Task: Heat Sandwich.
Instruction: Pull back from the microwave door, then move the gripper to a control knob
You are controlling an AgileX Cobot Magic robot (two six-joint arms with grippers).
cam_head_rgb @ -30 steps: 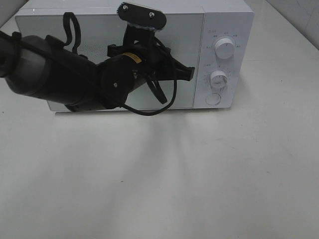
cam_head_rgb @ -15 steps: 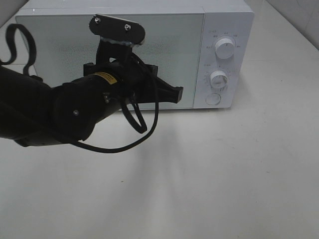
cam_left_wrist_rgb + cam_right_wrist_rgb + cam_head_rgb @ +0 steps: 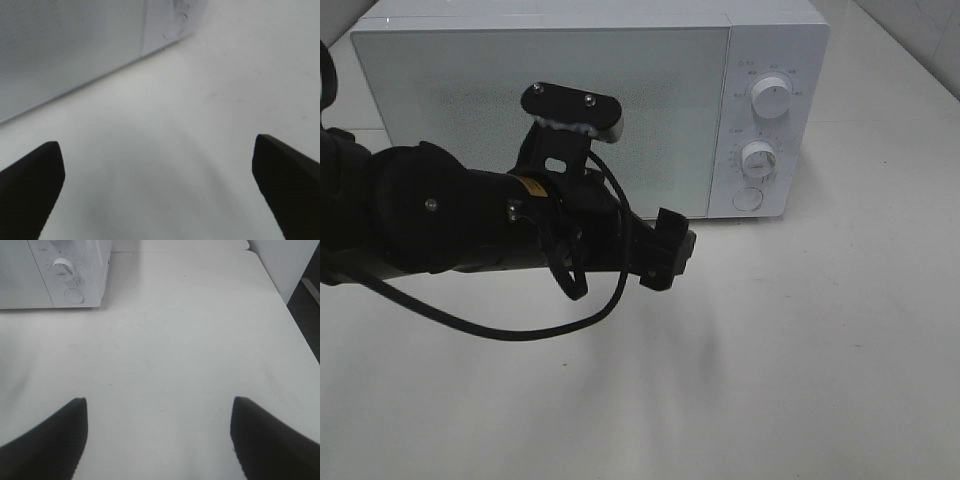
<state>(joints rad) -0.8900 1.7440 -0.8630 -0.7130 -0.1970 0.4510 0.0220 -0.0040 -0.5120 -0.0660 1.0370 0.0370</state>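
Left arm [image 3: 440, 220] lies across the left of the high view, low over the tabletop [image 3: 800, 350]. Left claw [image 3: 665, 255] hangs just in front of the microwave [image 3: 590, 40], near the lower right corner of its door [image 3: 470, 90], not touching it. Claw is released: wrist view shows both fingers spread wide with bare tabletop between them. Door is shut flush; the panel is frosted, so the inside cannot be read. Right of the door: upper dial [image 3: 772, 98], lower dial [image 3: 760, 160], round button [image 3: 748, 198] beneath them. Right claw [image 3: 160, 440] is outside the high view; its own camera shows it released too, holding nothing, well apart from the microwave on the right. Sandwich: not visible in any view, neither on the tabletop nor in either claw; where it sits cannot be told. Judgement: with the door closed and no food outside, it is probably inside. Next move likely calls for the left arm to draw back to the left, clear of the microwave.
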